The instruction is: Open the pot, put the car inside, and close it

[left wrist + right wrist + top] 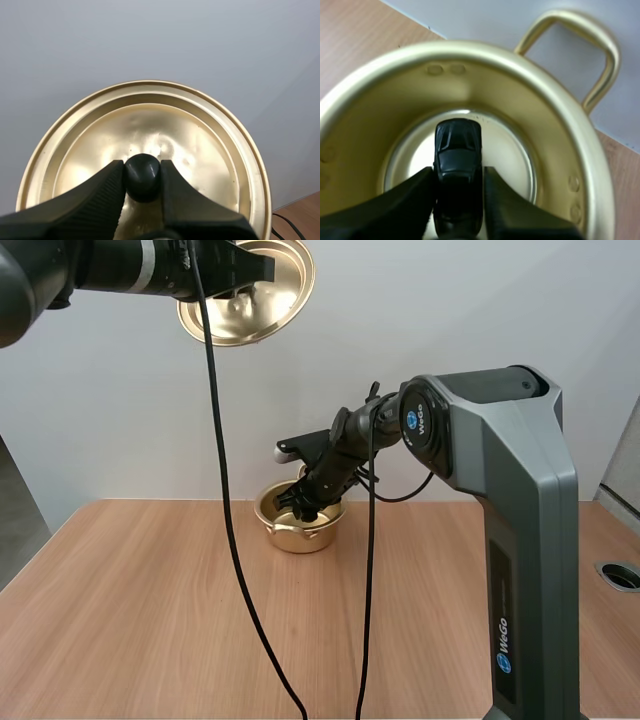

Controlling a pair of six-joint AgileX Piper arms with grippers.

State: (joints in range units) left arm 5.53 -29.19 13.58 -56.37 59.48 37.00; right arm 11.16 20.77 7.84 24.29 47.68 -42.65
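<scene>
The small black car [457, 150], judged light, rigid and smooth-sided, is pinched across its flanks by the right gripper [458, 172] inside the open pot [555, 115], while the thin lid [200, 145] is held aloft by its knob [142, 179] in the left gripper [141, 167].

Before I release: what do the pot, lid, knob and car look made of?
Pot: gold-toned metal, likely; shiny, with rivet dimples. Lid: same gold metal, reflective with stamped rings. Knob: smooth black, probably plastic. Car: glossy black; plastic or painted metal, unclear.
</scene>
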